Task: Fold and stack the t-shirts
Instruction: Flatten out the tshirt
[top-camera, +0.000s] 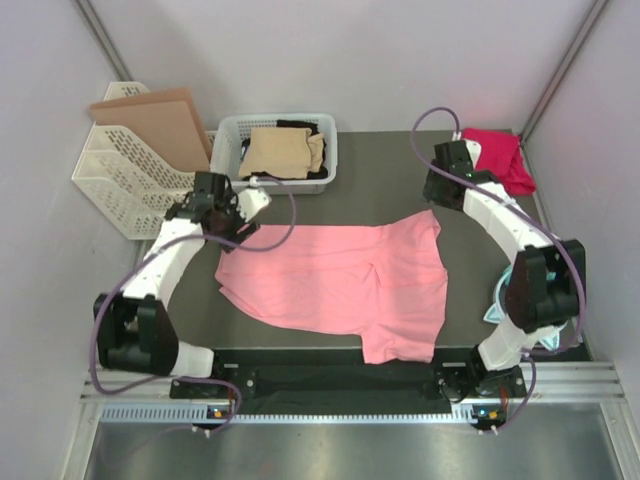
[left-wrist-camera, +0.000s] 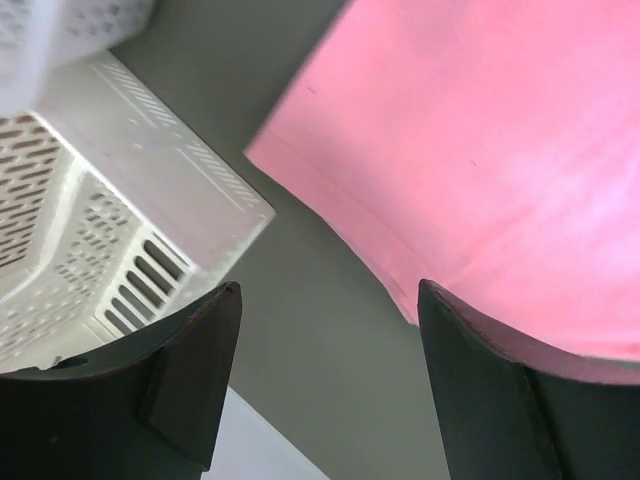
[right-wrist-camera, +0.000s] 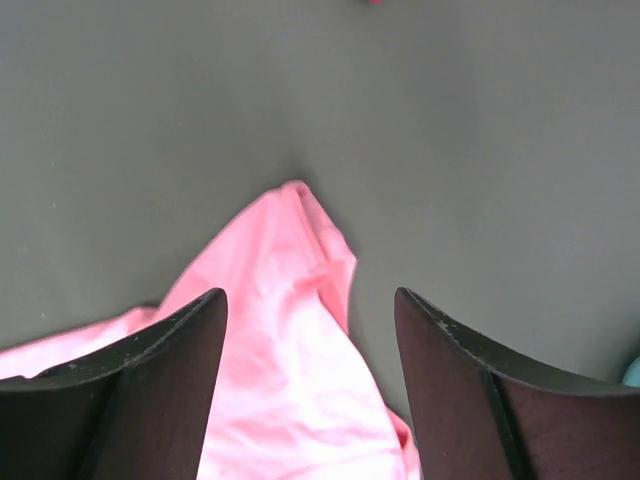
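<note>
Hovering empty and spread-fingered, left hand (left-wrist-camera: 330, 290) and right hand (right-wrist-camera: 310, 295) flank the pink t-shirt (top-camera: 340, 285); basket (top-camera: 225, 150), seemingly holding shirts (top-camera: 283, 152), behind.

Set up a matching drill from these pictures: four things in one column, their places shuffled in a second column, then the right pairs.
Things
1. pink t-shirt
2. magenta-red t-shirt
3. tan t-shirt
4. brown board

Places
A. inside the white basket
B. spread out in the middle of the table
C. standing in the white file rack
D. bunched at the far right corner

Pairs: 1-B; 2-D; 3-A; 4-C
</note>
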